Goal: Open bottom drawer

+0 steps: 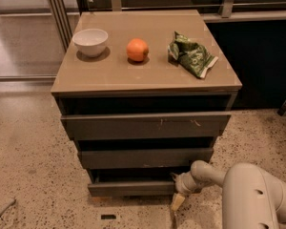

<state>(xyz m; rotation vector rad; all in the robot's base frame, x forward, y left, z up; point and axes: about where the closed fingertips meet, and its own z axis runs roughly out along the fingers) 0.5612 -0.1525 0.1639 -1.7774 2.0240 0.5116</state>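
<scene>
Currently I see the bottom drawer (131, 188) lowest in the cabinet (148, 75), long axis left-right, front facing the camera, gripper (177, 201) at its right end near the floor (33, 175), grip state I can't tell.

Matt grey bottom drawer (129, 188); smooth cream gripper (178, 198), perhaps plastic, at its right end.
</scene>
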